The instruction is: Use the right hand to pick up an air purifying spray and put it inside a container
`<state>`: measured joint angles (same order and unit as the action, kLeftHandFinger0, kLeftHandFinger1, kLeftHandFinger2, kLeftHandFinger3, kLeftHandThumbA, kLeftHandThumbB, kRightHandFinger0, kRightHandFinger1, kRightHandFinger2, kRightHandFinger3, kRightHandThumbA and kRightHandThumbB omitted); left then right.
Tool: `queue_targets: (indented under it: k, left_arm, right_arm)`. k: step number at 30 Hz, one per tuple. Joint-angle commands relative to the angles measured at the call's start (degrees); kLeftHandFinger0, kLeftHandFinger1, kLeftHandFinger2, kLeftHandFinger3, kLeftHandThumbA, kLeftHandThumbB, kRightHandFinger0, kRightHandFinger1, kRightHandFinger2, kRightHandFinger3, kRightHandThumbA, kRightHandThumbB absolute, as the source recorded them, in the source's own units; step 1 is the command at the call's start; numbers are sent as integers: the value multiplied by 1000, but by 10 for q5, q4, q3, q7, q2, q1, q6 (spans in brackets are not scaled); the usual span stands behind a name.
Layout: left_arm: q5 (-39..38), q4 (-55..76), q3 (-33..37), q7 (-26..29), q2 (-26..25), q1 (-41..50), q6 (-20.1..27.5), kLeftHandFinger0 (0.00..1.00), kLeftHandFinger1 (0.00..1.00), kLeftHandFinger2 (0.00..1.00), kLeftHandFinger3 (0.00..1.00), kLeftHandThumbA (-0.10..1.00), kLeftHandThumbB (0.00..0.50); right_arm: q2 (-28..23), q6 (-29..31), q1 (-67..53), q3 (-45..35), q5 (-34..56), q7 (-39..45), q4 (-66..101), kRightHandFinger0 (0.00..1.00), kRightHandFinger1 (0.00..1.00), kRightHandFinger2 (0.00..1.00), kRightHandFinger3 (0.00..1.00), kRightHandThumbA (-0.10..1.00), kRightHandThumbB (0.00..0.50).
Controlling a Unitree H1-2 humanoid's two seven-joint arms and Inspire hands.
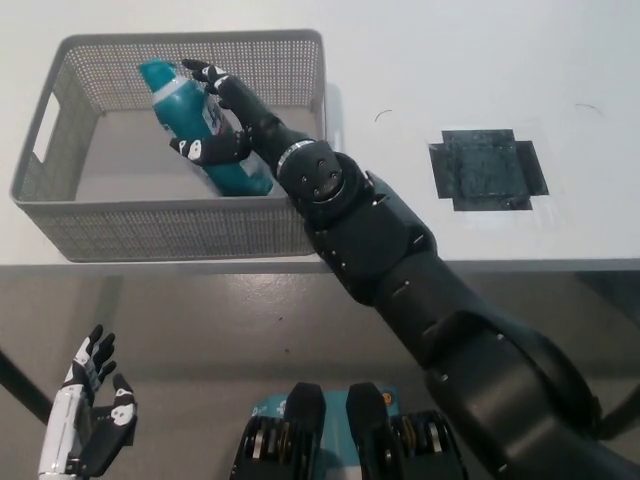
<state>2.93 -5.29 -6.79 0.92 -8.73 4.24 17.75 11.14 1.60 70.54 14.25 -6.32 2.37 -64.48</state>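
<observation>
Inside the grey mesh basket point(60, 205) at the surface's point(450, 60) left end, the teal spray bottle point(200, 125) lies tilted, cap toward the far wall; the black right hand point(215, 120) is at its middle, fingers opening to let go of it, hiding most of the label, whose white patch is too small to read; a dark square mark point(487, 168) sits well apart toward the right edge; the white left hand point(90, 410) hangs below the near edge, fingers spread, partly cut off by the frame.
</observation>
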Motion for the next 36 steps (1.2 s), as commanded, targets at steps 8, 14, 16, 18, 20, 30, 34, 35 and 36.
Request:
queue_targets:
  k: [8, 14, 16, 18, 20, 30, 34, 35, 36]
  left_arm:
    - [7, 8, -2, 6, -6, 10, 18, 1000, 1000, 1000, 1000, 212, 53]
    - [9, 16, -5, 4, -13, 13, 13, 1000, 1000, 1000, 1000, 180, 24]
    - [12, 20, -7, 8, -11, 17, 10, 1000, 1000, 1000, 1000, 173, 14]
    - [10, 20, -9, 8, -12, 21, 13, 1000, 1000, 1000, 1000, 171, 7]
    - [11, 16, -10, 8, -15, 24, 18, 1000, 1000, 1000, 1000, 193, 0]
    - [-7, 21, -16, 11, -6, 25, 12, 1000, 1000, 1000, 1000, 484, 49]
    - [-15, 19, -18, 10, -4, 24, 13, 1000, 1000, 1000, 1000, 522, 31]
    - [-20, 16, -19, 8, -5, 23, 15, 1000, 1000, 1000, 1000, 539, 33]
    - [-21, 16, -20, 9, -3, 24, 15, 1000, 1000, 1000, 1000, 604, 45]
  right_arm:
    - [-75, -69, 18, 11, -22, 78, 322, 1000, 1000, 1000, 1000, 811, 500]
    - [-117, -108, -73, -43, 21, 67, 621, 1000, 1000, 1000, 1000, 579, 500]
    - [-126, -116, -113, -54, 22, 60, 700, 1000, 1000, 1000, 1000, 614, 500]
    - [-137, -115, -154, -59, 18, 57, 763, 1000, 1000, 1000, 1000, 605, 500]
    - [-159, -107, -226, -63, 21, 63, 848, 1000, 1000, 1000, 1000, 600, 500]
    - [-256, 17, -578, -120, 5, 43, 920, 1000, 1000, 1000, 1000, 829, 500]
    - [-279, 95, -663, -143, 23, 33, 854, 1000, 1000, 1000, 1000, 855, 472]
    - [-283, 123, -684, -148, 29, 31, 828, 1000, 1000, 1000, 1000, 853, 454]
    - [-289, 159, -709, -154, 36, 29, 788, 1000, 1000, 1000, 1000, 863, 431]
